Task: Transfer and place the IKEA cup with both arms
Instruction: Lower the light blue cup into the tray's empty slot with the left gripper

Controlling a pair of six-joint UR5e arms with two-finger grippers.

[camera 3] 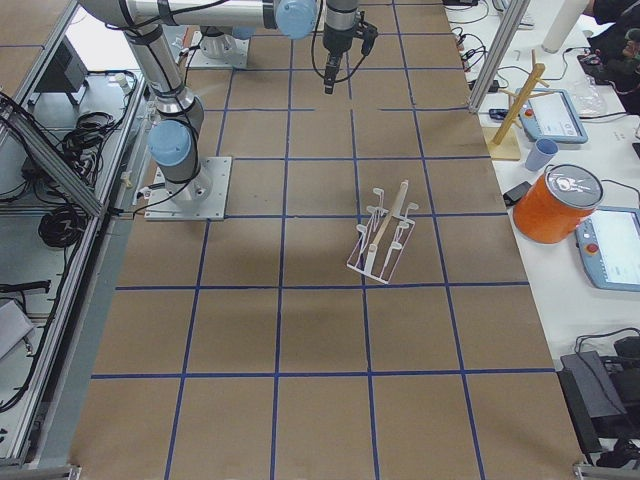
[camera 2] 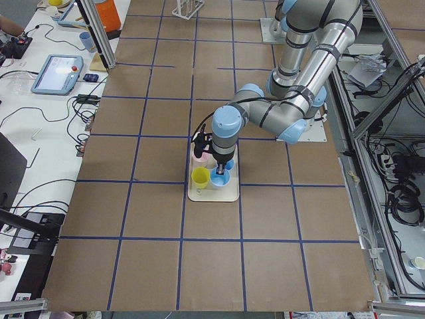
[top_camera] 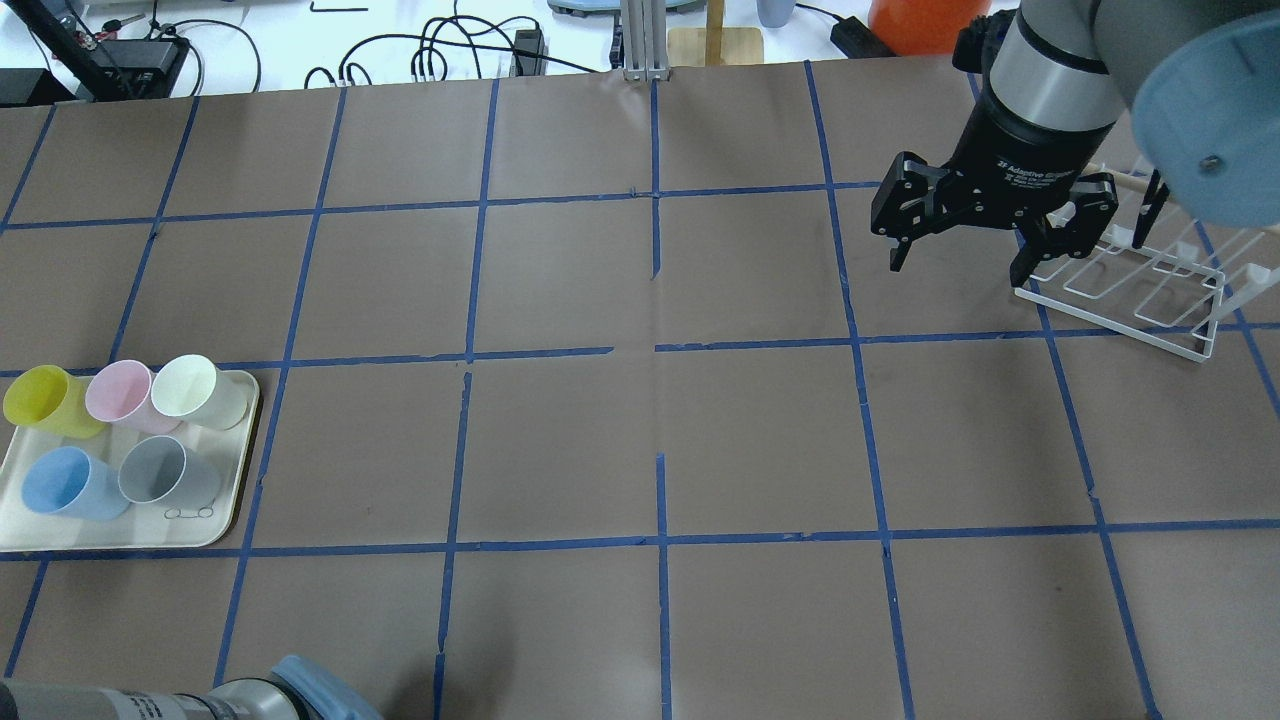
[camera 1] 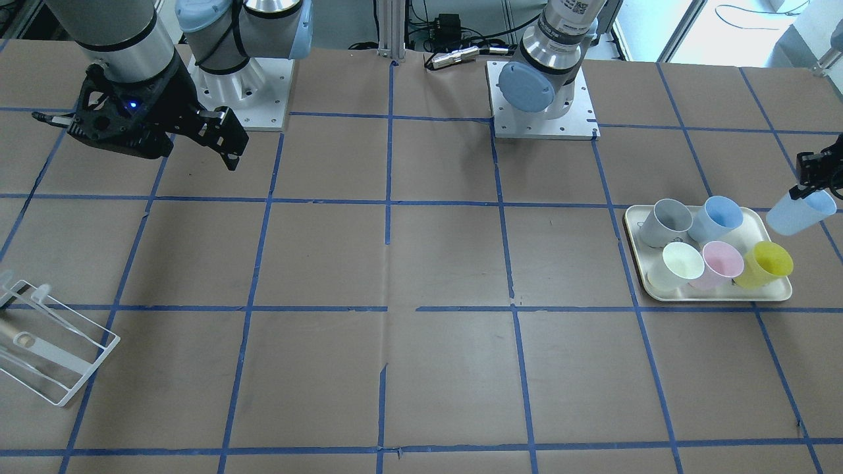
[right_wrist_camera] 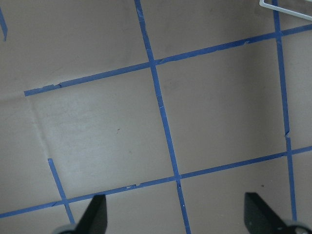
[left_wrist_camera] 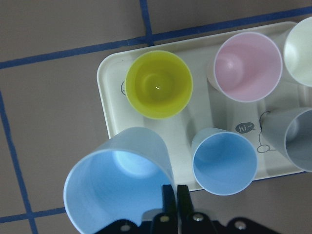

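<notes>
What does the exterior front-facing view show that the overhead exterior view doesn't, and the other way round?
Only the front-facing view shows the left gripper pinching the rim of the tilted IKEA cup. Only the overhead view shows an orange container beyond the table's far edge. Both show the tray holding five other cups, the open, empty right gripper, and the white wire rack.

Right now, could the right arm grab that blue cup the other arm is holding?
Probably not yet. The right gripper hangs open by the wire rack, at the opposite end from the lifted light-blue cup; nothing stands between them.
</notes>
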